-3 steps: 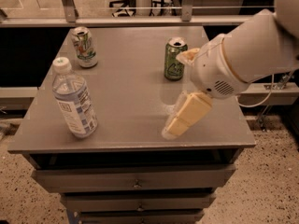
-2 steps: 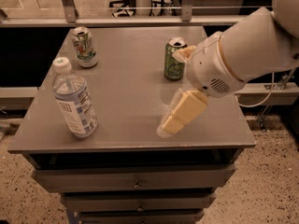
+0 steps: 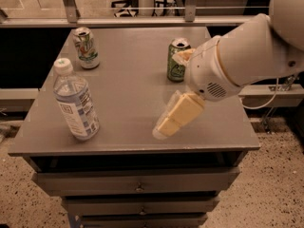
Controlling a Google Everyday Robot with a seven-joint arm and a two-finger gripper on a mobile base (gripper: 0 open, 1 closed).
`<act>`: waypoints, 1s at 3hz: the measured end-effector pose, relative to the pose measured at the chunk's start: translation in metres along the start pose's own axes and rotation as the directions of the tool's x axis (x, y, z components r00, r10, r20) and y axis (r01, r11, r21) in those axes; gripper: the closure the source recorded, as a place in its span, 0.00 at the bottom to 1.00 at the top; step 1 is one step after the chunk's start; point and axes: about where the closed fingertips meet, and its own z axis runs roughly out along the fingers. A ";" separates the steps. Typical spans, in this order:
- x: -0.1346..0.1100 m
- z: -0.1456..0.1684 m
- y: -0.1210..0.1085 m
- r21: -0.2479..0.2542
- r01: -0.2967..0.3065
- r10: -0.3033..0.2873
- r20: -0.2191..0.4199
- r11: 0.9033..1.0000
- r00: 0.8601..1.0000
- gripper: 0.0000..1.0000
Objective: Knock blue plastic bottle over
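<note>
The blue plastic bottle (image 3: 76,103) is clear with a white cap and a pale blue-and-white label. It stands upright near the front left corner of the grey table (image 3: 128,80). My gripper (image 3: 161,128) has cream-coloured fingers (image 3: 183,112) held wide open with nothing between them. It points down and left, low over the table's front middle. It is to the right of the bottle with a clear gap between them, and it touches nothing. The white arm reaches in from the right.
A green drink can (image 3: 177,60) stands at the back right, just behind my wrist. A white-and-green can (image 3: 86,48) stands at the back left, behind the bottle. Drawers (image 3: 137,186) lie under the tabletop. A metal railing (image 3: 142,8) runs behind the table.
My gripper has moved a little to the left, closer to the bottle. The bottle and both cans have not moved.
</note>
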 end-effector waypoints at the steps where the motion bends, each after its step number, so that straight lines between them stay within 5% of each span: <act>1: -0.007 0.025 0.001 0.006 -0.039 0.038 0.054 0.999 0.998 0.00; 3: -0.058 0.122 0.010 -0.049 -0.090 0.099 0.259 0.995 0.961 0.00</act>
